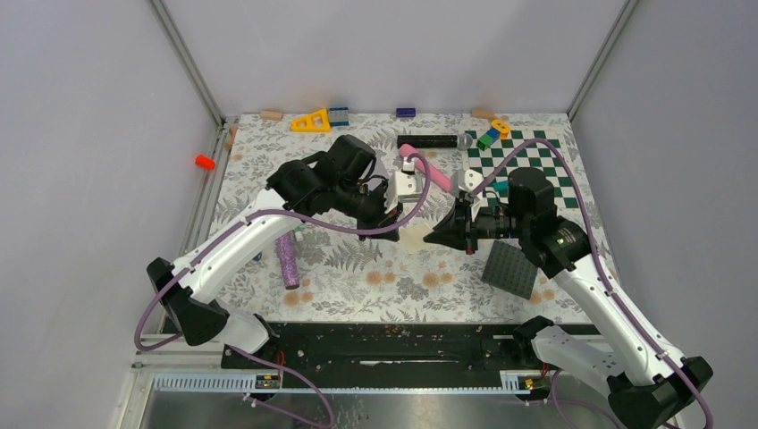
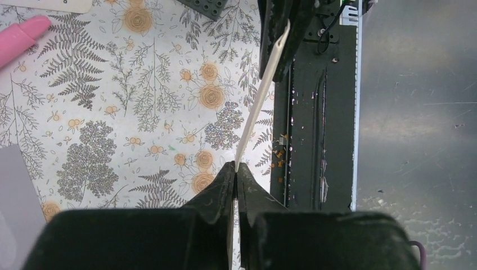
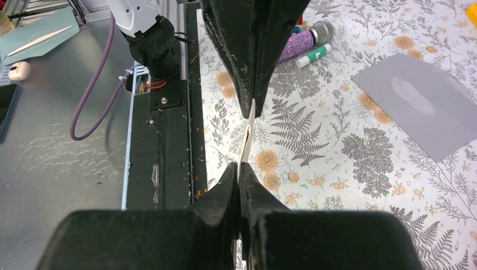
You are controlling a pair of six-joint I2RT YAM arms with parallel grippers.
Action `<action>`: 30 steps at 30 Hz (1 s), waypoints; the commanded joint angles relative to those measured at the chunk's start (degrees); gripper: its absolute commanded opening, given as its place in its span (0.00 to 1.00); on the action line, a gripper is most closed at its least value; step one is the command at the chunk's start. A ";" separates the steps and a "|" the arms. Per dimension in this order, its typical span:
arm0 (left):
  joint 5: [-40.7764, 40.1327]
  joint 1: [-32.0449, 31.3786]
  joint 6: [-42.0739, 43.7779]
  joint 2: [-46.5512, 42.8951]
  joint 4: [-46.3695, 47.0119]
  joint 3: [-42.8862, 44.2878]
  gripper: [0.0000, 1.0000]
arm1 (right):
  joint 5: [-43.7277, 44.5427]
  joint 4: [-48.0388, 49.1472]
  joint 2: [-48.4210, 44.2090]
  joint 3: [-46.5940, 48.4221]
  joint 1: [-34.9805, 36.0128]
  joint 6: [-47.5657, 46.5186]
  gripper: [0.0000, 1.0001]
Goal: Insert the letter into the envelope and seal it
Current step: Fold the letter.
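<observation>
The letter, a tan sheet, hangs above the table between my two grippers and shows edge-on in both wrist views. My left gripper is shut on one end of it. My right gripper is shut on the opposite end. In the left wrist view my left gripper pinches the thin edge. In the right wrist view my right gripper does the same. The grey envelope lies flat on the floral cloth; its corner also shows in the left wrist view.
A dark grey studded plate lies near the right arm. A purple glitter cylinder lies on the left and a pink cylinder behind the grippers. A green-and-white checkerboard and small blocks sit at the back.
</observation>
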 commanded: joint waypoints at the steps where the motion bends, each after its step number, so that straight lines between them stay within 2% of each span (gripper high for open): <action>1: 2.38 0.14 -0.65 1.24 1.10 2.76 0.00 | -1.85 0.87 0.00 2.25 -0.33 0.52 0.00; 2: 2.44 0.10 -0.82 1.10 1.43 2.60 0.00 | -1.88 0.83 -0.13 2.23 -0.34 0.46 0.00; 3: 2.42 0.06 -0.95 0.88 1.65 2.36 0.00 | -1.91 0.83 -0.22 2.23 -0.34 0.45 0.07; 7: 1.78 0.05 -1.02 0.56 1.80 1.83 0.00 | -2.11 0.98 0.28 3.23 -0.32 0.96 0.51; 9: 1.57 -0.16 -1.08 0.54 1.85 1.27 0.00 | -1.97 1.04 1.08 4.25 -0.34 1.57 0.67; 11: 0.98 -0.61 -1.10 0.54 1.82 0.74 0.00 | -2.04 1.06 2.12 5.59 -0.32 2.29 0.74; 17: 0.81 -2.19 -1.23 0.98 1.81 0.62 0.00 | -3.25 6.24 5.21 5.86 -0.28 7.80 0.77; 21: 0.62 -2.66 -1.36 1.16 1.87 0.95 0.00 | -4.34 6.36 7.13 6.73 -0.24 8.60 0.72; 23: 0.48 -2.68 -1.30 1.15 1.86 0.80 0.00 | -5.46 6.46 7.64 6.86 -0.23 8.85 0.55; 27: 0.16 -2.65 -1.11 0.98 1.81 0.49 0.00 | -6.25 6.38 7.43 6.35 -0.23 8.43 0.02; 30: -0.07 -2.67 -0.92 1.11 1.87 0.37 0.00 | -6.38 5.89 6.84 5.74 -0.23 7.50 0.00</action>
